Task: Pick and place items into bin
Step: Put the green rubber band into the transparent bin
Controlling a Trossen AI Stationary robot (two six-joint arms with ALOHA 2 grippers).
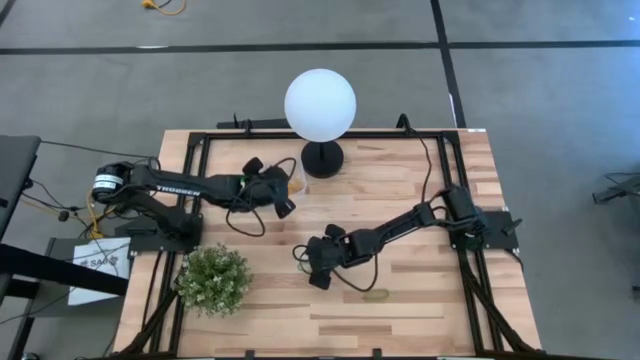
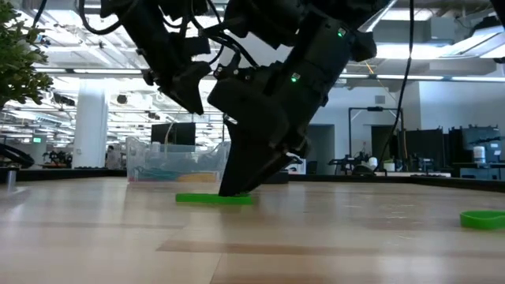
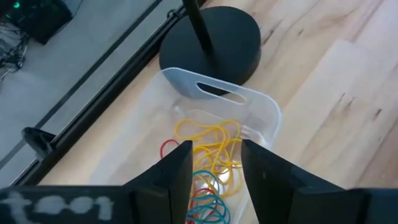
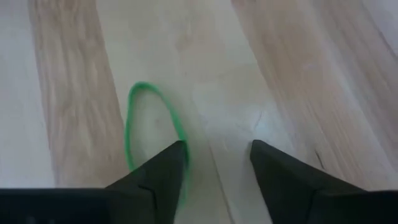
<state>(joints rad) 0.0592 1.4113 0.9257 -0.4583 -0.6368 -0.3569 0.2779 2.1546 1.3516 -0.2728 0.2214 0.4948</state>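
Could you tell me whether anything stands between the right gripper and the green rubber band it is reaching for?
Nothing visible does. The right gripper is open, low over the bare wooden table, and the green rubber band lies flat right at one finger, with only clear wood around it. The left gripper is open above the bin.

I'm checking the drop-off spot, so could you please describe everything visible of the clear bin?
The bin is a small clear plastic tub with rounded corners and a slot handle cut in its end wall. It stands upright on the wooden table beside the lamp's black base. Yellow, red and blue-green rubber bands lie inside. The left claw hangs open above it.
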